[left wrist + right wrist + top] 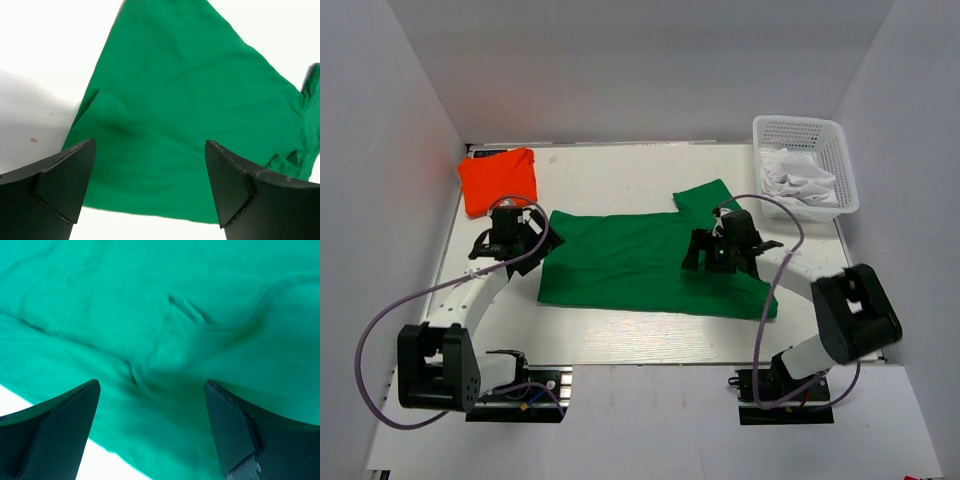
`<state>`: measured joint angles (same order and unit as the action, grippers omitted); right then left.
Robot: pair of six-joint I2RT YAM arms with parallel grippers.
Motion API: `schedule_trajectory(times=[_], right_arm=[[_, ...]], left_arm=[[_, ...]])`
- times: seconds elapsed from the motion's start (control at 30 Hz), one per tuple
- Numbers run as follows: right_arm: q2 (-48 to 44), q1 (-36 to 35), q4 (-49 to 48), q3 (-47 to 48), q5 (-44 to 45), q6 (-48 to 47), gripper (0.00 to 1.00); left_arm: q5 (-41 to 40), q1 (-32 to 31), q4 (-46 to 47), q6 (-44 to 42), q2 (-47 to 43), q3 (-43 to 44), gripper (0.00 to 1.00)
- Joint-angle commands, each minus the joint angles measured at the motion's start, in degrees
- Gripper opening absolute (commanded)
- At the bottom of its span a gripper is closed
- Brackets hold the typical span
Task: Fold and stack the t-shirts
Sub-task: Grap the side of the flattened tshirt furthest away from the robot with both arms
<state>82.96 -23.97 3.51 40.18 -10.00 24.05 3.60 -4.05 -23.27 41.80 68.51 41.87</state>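
Top external: green shirt lay spread mid-bench, looking part-folded, with the orange shirt folded at the far-left corner.
Left wrist: left fingers were apart and empty over the shirt's left edge, so I'd pinch every layer there. Right wrist: right fingers were apart and empty too, over wrinkles worth smoothing first. White basket sat well clear, far right.

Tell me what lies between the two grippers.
The green t-shirt lies spread between the left gripper and the right gripper, seen in the top external view.
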Motion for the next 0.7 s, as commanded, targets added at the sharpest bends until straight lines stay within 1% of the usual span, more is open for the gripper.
schedule_trajectory(times=[0.0,0.03,0.07,0.1,0.13,0.23,0.3,0.37,0.43,0.5,0.53,0.6,0.67], right_arm=[[4.83,-0.91,-12.2,7.68,-1.52,1.43,0.9],[9.28,-1.17,-12.04,9.46,-0.99,1.52,0.9],[10.72,-1.08,-11.51,10.95,-1.6,1.17,0.9],[11.86,-1.26,-11.42,15.14,-1.6,0.47,0.9],[14.49,-1.52,-10.37,16.49,-1.69,0.56,0.9],[16.18,-1.79,-6.69,20.8,1.55,0.56,0.9],[16.1,-1.79,-5.54,21.86,4.97,0.03,0.9],[15.92,-1.61,-1.68,23.09,9.19,0.03,0.9],[15.92,-1.09,-0.27,23.53,13.93,-0.85,0.9],[16.97,-1.08,0.97,26.16,15.96,-1.81,0.9],[17.32,-1.0,2.89,28.44,19.02,-2.43,0.9],[19.95,-0.82,4.66,32.23,21.76,-2.52,0.9],[22.32,-0.03,6.42,36.79,22.92,-2.7,0.9]], left_arm=[[-0.26,0.45,2.17,-0.76,1.88,2.52,1.0],[-0.26,0.45,2.7,-0.76,1.89,3.13,1.0],[-0.26,0.45,2.7,-0.76,2.76,3.92,1.0],[-1.04,0.45,2.7,-1.45,3.46,3.92,1.0],[-1.57,0.45,2.7,-1.46,3.47,4.53,1.0],[-3.06,0.45,3.32,-1.98,4.7,6.03,1.0],[-3.59,0.45,3.32,-1.99,6.1,7.43,1.0],[-3.6,0.45,3.32,-2.6,8.65,9.54,1.0],[-4.29,0.45,3.32,-2.6,10.76,11.99,1.0],[-4.91,0.45,3.32,-3.12,14.45,14.28,1.0],[-5.44,0.45,4.01,-3.13,15.76,16.38,1.0],[-6.05,0.45,4.63,-3.66,20.05,18.24,1.0],[-8.07,0.45,2.88,-4.35,23.23,23.32,1.0]])
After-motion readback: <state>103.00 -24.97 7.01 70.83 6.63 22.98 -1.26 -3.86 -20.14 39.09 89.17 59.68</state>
